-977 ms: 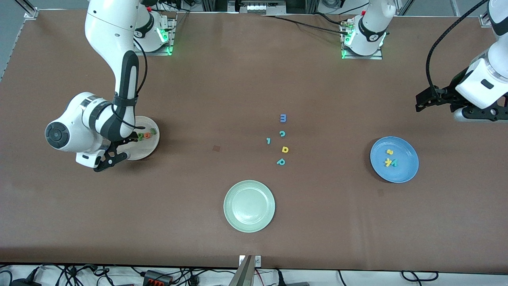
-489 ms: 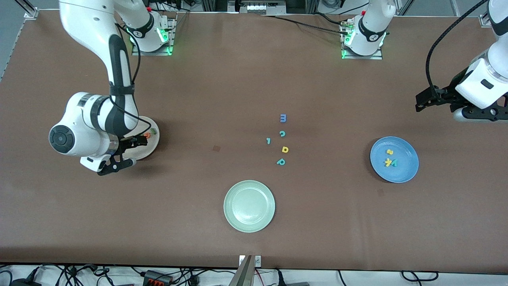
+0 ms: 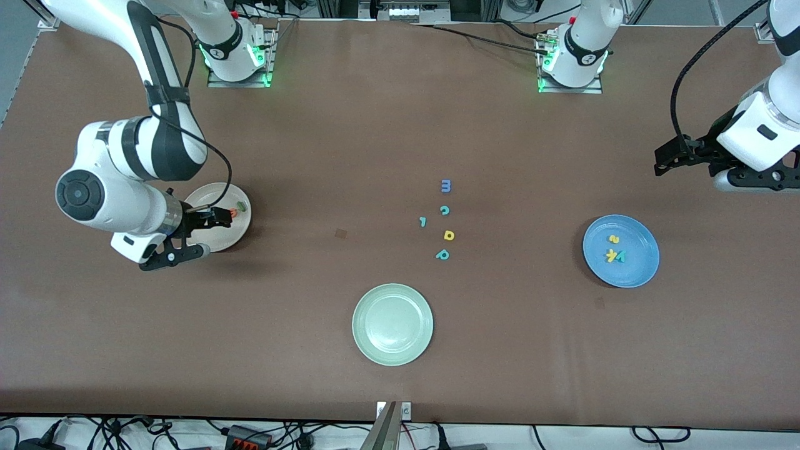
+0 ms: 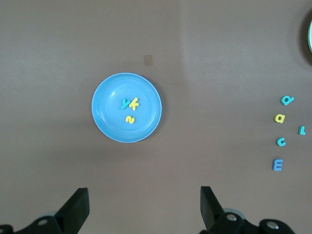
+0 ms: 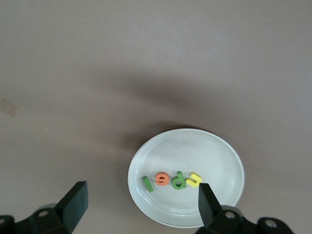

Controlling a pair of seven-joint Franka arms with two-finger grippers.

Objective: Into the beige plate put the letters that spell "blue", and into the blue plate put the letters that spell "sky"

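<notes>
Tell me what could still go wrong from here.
1. The open right gripper is rising well above the round cream-beige plate; a low sideways move might clip its rim and scatter the four foam letters resting inside.
2. The leftover loose foam letters lie mid-table; an arm sweeping low could drag one toward the round bright blue plate, where the three foam letters already sit. The open left gripper waits above the table's left-arm end.

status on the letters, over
Both grippers open, empty: right gripper over beige plate, left gripper waiting. Blue letters in beige, sky letters in blue plate. Nothing obstructing.
</notes>
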